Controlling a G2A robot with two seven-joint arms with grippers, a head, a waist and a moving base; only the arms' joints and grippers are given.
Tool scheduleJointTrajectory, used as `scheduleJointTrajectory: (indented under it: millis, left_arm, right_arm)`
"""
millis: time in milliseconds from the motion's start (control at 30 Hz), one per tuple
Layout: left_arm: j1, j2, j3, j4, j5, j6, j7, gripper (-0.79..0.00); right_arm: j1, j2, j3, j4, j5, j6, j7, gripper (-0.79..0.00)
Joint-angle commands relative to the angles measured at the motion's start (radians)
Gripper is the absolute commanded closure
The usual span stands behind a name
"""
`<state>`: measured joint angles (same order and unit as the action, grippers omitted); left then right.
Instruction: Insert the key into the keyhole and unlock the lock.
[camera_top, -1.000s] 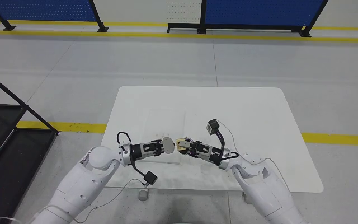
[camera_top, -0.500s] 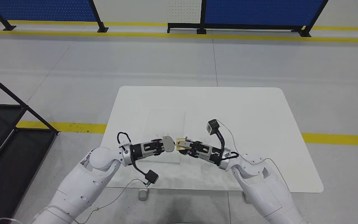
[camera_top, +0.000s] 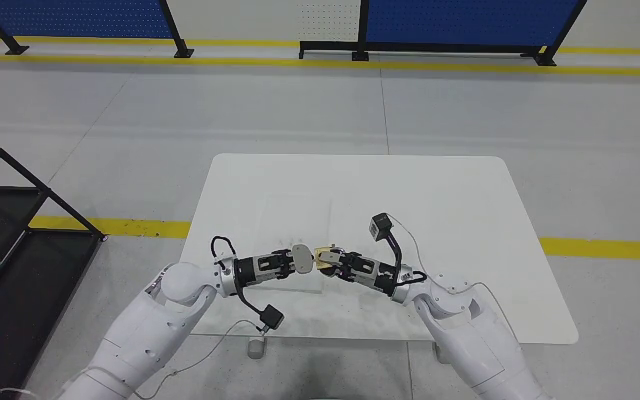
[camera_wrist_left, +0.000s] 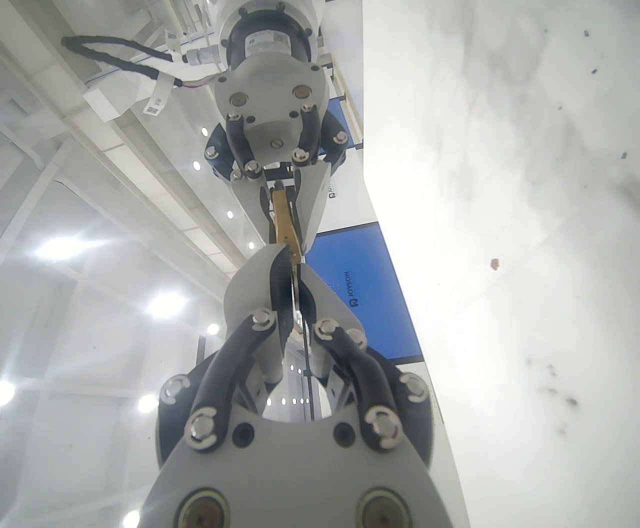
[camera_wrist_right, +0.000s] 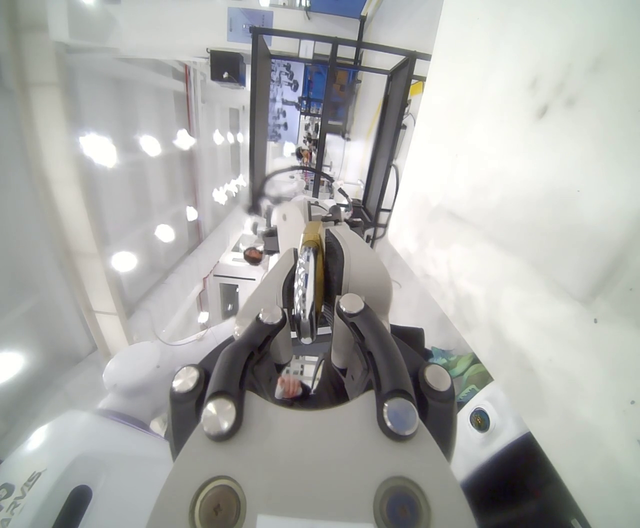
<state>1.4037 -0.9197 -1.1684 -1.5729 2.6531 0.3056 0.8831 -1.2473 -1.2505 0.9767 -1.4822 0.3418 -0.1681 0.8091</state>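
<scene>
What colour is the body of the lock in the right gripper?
Brass gold; the lock body shows best in the left wrist view.

Top camera looks down on the surface (camera_top: 450, 200); wrist cameras sit close behind left hand (camera_wrist_left: 292, 265) and right hand (camera_wrist_right: 315, 250), facing each other.

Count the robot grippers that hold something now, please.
2. The left gripper is shut on the thin silver metal key; the right gripper is shut on the brass padlock. They meet tip to tip over the white table's near side.
</scene>
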Motion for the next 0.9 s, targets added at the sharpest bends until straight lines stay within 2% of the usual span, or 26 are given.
scheduleJointTrajectory:
  millis: [0,267,500,867]
  left_arm:
    - [0.000,0.000,0.000,0.000,0.000,0.000,0.000,0.000]
    - [0.000,-0.001,-0.001,0.001,-0.001,0.000,-0.001,0.000]
    - [0.001,-0.001,-0.007,0.003,-0.003,0.000,-0.003,-0.055]
    - [0.004,-0.001,-0.013,0.006,-0.006,0.000,-0.002,-0.068]
  right_arm:
    - [0.000,0.000,0.000,0.000,0.000,0.000,0.000,0.000]
    - [0.000,0.000,0.000,0.000,0.000,0.000,0.000,0.000]
    - [0.000,0.000,0.000,0.000,0.000,0.000,0.000,0.000]
    - [0.000,0.000,0.000,0.000,0.000,0.000,0.000,0.000]
